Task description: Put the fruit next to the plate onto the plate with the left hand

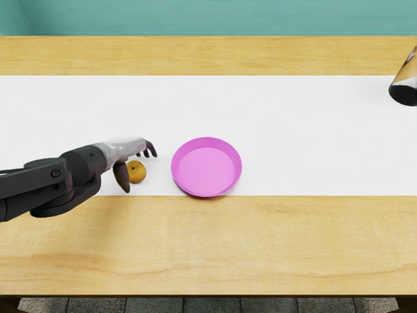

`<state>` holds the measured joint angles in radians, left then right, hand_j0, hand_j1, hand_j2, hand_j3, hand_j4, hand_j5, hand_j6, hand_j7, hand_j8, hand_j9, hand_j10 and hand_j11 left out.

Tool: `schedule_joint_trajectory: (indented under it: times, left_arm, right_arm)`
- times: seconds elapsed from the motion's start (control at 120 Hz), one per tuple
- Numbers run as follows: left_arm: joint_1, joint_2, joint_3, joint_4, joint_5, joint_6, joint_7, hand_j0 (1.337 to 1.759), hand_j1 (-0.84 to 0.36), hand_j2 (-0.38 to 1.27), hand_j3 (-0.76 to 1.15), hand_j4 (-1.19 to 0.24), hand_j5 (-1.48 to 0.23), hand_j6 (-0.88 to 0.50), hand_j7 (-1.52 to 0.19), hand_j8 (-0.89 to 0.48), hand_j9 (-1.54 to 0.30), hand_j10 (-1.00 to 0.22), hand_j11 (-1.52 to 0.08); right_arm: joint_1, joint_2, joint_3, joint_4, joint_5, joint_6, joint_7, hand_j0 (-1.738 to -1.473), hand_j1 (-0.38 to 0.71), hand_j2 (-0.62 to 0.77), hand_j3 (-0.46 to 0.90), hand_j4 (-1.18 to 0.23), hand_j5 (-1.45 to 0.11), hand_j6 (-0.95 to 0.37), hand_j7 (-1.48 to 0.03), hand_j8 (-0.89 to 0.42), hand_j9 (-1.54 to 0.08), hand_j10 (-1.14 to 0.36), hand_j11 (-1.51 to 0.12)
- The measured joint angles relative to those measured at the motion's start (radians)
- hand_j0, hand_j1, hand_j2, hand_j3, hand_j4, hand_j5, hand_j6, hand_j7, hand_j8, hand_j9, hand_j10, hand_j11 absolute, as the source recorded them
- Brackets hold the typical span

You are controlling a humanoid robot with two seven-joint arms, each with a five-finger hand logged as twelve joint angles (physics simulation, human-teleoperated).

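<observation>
One head view looks down at a slant over the bench (pixel 208 248), plate (pixel 206 168) near mid-frame.

Fruit (pixel 138 172) partly hidden by left robot hand (pixel 128 154), shiny container (pixel 404 86) cut by picture edge

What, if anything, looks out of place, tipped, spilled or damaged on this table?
Nothing stands out. The pink plate sits flat and empty on the white strip; the orange fruit lies whole just left of it, with the open left hand over it. A shiny container shows at top right.
</observation>
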<state>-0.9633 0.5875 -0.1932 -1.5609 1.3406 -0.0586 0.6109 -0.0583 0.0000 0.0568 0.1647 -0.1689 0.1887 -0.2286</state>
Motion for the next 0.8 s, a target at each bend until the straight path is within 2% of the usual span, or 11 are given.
schedule_joint_trajectory:
  times: [0.308, 0.5, 0.8]
  left_arm:
    - [0.014, 0.002, 0.0, -0.002, 0.004, 0.003, 0.0, 1.658, -0.14, 0.09, 0.0, -0.42, -0.54, -0.42, -0.54, -0.42, -0.54, -0.42, -0.54]
    - [0.015, 0.003, 0.0, -0.003, 0.004, 0.003, 0.0, 1.658, -0.24, 0.1, 0.0, -0.5, -0.65, -0.49, -0.65, -0.48, -0.65, -0.5, -0.65]
    - [0.015, 0.004, 0.0, -0.003, 0.006, -0.001, 0.0, 1.655, -0.26, 0.27, 0.0, -0.63, -0.81, -0.48, -0.82, -0.47, -0.83, -0.62, -0.83]
  right_arm:
    - [-0.001, 0.0, 0.0, 0.0, 0.0, 0.0, 0.0, -1.658, -0.35, 0.0, 0.0, 0.0, 0.0, 0.0, 0.0, 0.0, 0.0, 0.0, 0.0]
    - [-0.001, 0.0, 0.0, 0.0, 0.0, 0.0, 0.0, -1.658, -0.35, 0.0, 0.0, 0.0, 0.0, 0.0, 0.0, 0.0, 0.0, 0.0, 0.0]
    - [-0.001, 0.0, 0.0, 0.0, 0.0, 0.0, 0.0, -1.658, -0.35, 0.0, 0.0, 0.0, 0.0, 0.0, 0.0, 0.0, 0.0, 0.0, 0.0]
